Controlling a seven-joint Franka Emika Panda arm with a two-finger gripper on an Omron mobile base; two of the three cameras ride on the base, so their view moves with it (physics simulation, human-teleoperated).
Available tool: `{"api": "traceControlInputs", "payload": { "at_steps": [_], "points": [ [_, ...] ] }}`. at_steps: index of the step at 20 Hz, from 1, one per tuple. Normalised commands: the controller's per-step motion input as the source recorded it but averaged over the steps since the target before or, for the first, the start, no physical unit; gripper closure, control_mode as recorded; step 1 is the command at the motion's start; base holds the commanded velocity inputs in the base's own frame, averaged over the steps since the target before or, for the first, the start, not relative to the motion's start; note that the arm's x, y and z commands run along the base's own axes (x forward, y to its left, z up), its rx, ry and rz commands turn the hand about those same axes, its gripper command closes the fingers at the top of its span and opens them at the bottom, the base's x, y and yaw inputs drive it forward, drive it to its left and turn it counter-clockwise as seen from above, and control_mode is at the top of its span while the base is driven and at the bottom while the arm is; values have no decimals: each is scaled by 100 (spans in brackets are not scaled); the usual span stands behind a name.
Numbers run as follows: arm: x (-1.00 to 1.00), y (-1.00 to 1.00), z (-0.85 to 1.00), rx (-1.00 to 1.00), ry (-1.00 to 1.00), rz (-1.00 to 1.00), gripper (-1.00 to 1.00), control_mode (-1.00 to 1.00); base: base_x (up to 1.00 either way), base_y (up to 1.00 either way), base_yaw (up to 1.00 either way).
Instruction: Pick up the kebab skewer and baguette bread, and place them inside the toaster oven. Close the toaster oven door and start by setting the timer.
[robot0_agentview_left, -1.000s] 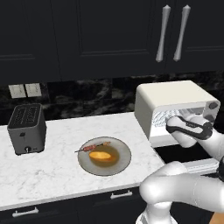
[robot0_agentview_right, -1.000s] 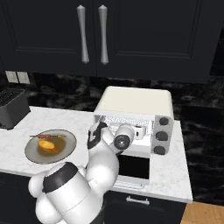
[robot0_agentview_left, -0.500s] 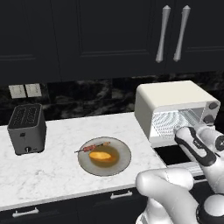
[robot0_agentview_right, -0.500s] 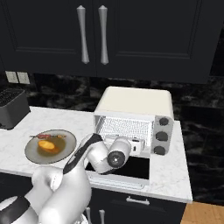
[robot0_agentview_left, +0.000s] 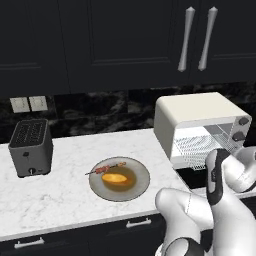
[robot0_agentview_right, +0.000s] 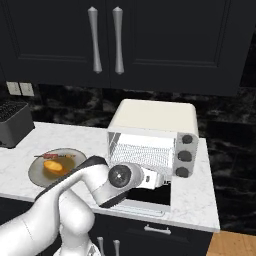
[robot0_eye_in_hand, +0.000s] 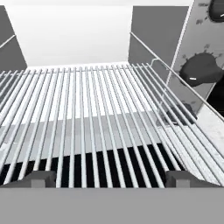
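The cream-white toaster oven (robot0_agentview_right: 152, 117) stands on the counter with the toaster oven door (robot0_agentview_right: 150, 196) folded down flat. My gripper (robot0_eye_in_hand: 111, 179) is open just in front of the oven's mouth, its fingertips (robot0_eye_in_hand: 40, 178) wide apart with nothing between them, looking along the wire rack (robot0_eye_in_hand: 96, 118). My hand (robot0_agentview_right: 152, 179) hangs low over the open door. The baguette bread (robot0_agentview_left: 116, 177) and the kebab skewer (robot0_agentview_left: 107, 168) lie on a round plate (robot0_agentview_left: 140, 186) to the left of the oven. Both are also seen from the right: the baguette bread (robot0_agentview_right: 52, 166) and the kebab skewer (robot0_agentview_right: 52, 156).
A dark grey slot toaster (robot0_agentview_left: 31, 147) stands at the counter's left end. Three dark knobs (robot0_agentview_right: 185, 156) run down the oven's right front; one knob (robot0_eye_in_hand: 199, 70) is close on my hand's right. Dark cabinets hang above. My own arm (robot0_agentview_left: 200, 210) crosses the counter's front edge.
My arm has folded down and my hand has sunk lower in front of the oven's mouth. The gripper has stayed open. Plate, food and oven have not moved.
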Motion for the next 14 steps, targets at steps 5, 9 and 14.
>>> {"api": "traceControlInputs", "payload": {
  "at_steps": [5, 9, 14],
  "points": [
    [-92, 0, -75, 0, 46, 2, -100, -100, 0, 0, 0],
    [-20, 0, 48, 0, 14, 4, -100, -100, 0, 0, 0],
    [-28, 12, 99, 0, 13, 10, -100, -100, 0, 0, 0]
  ]
}}
